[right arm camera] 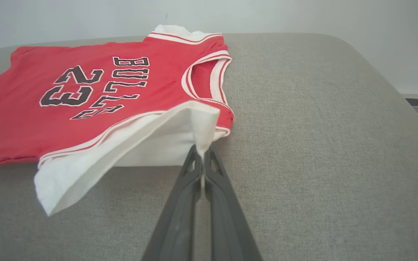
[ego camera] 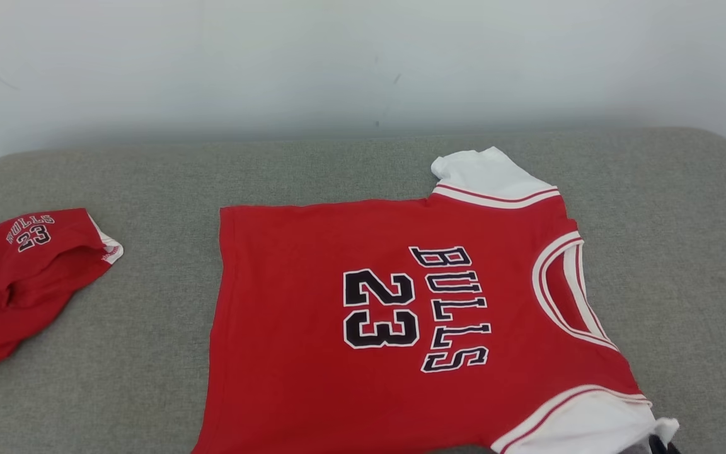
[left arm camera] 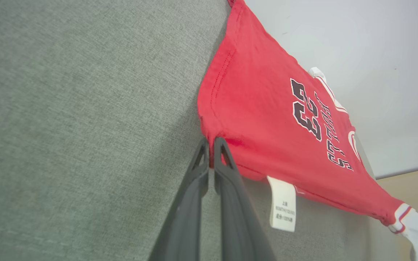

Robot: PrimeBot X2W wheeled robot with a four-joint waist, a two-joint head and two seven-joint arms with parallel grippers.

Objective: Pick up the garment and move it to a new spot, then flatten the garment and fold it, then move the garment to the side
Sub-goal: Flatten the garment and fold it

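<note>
Here, left gripper (left arm camera: 212, 144) tight on the red jersey (ego camera: 287, 340), right gripper (right arm camera: 202, 151) tight on its white sleeve (right arm camera: 147, 145).

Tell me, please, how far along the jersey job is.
Done: the jersey lies spread on the cushion. In hand: the left gripper pinches its hem corner, the right gripper its white sleeve. Left: no fold shows yet, then moving it aside.
</note>
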